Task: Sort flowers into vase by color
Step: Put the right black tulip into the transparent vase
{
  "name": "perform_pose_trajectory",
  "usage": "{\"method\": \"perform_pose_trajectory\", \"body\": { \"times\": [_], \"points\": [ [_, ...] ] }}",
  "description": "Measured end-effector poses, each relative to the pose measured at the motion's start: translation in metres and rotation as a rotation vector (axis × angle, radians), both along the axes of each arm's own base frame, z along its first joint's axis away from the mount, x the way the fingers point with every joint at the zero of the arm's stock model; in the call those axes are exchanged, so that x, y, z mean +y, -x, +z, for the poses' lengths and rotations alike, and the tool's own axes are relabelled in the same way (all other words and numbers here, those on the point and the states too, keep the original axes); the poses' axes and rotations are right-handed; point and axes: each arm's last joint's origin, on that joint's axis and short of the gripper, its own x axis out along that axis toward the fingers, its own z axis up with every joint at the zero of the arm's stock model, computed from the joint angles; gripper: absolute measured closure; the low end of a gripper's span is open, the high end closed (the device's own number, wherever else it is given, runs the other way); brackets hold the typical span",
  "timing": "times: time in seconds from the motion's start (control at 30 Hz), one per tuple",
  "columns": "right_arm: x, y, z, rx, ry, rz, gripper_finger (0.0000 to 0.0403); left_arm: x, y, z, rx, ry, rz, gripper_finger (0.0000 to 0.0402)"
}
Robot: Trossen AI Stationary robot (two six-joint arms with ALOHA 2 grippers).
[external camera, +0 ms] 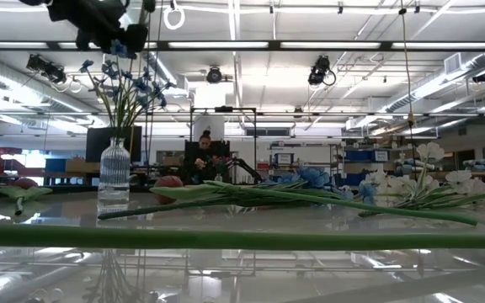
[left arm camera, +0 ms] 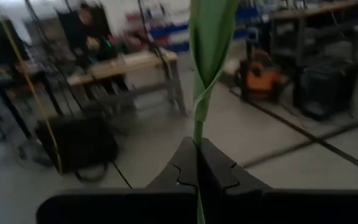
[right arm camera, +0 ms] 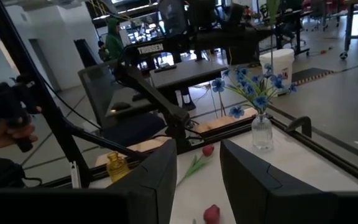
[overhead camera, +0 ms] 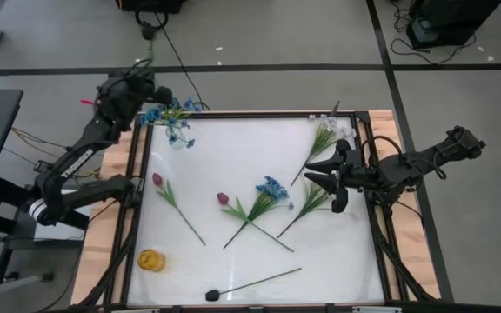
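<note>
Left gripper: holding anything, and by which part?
Left gripper is shut on a thin green flower stem, just below its twisted leaf. Right gripper is open, holding nothing.

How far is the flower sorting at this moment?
Done: blue flowers stand in the clear vase. In hand: the left claw is shut on a green stem above that vase; the right claw hovers open. Left on the table: a blue flower, white sprays, two pink tulips and a dark bud.

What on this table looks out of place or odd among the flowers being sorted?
One dark-budded stem lies alone near the table's front edge, apart from the loose flowers at mid-table. A small yellow vase stands empty, while the clear vase already holds blue flowers.
</note>
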Motion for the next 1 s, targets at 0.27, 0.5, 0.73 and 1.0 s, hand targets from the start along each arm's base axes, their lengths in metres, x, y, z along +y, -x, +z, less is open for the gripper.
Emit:
{"method": "perform_pose_trajectory", "body": {
  "times": [0.27,0.5,0.73,1.0],
  "points": [
    [0.0,0.0,-0.001,0.013,0.007,-0.003,0.0271,0.008,-0.002,-0.041,-0.068,0.236,-0.024,0.0401],
    [0.0,0.0,-0.002,0.022,0.013,-0.003,0.0271,0.006,-0.001,-0.073,-0.109,0.3,-0.026,0.0401],
    [-0.002,0.0,-0.004,0.042,0.022,-0.008,0.0271,0.0,0.002,-0.046,-0.039,0.155,-0.072,0.0401],
    [-0.006,-0.001,-0.005,0.053,0.025,-0.032,0.0271,-0.006,0.005,-0.049,-0.018,0.227,-0.083,0.0401]
  ]
}}
